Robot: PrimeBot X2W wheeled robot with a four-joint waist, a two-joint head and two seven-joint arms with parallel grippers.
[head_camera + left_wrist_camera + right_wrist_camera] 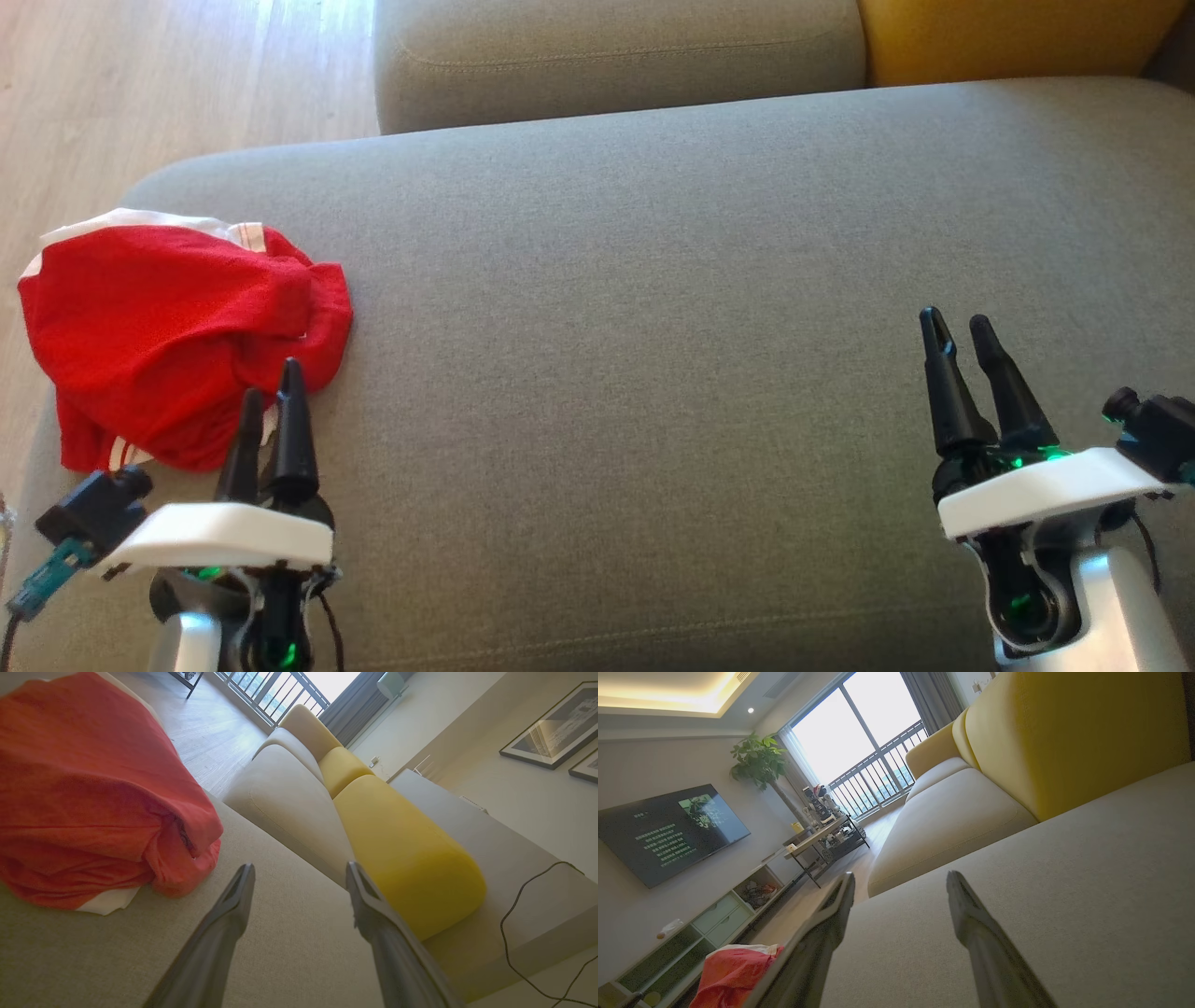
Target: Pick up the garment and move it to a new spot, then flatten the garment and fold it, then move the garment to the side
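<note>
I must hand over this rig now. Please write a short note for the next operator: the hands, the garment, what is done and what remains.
Left hand: open, empty, close beside the garment, not gripping it.
Right hand: open, empty, over the bare right part of the cushion.
Garment: red with white trim, crumpled at the cushion's left end.
Done: nothing yet, by the look of it.
Left: pick up, move, flatten, fold, set aside.

The crumpled red garment with white trim [84, 793] runs off the left wrist view's left and top edges; in the right wrist view the bottom edge and a dark finger [819, 938] of the right pincer [901, 875] cut it short.
</note>
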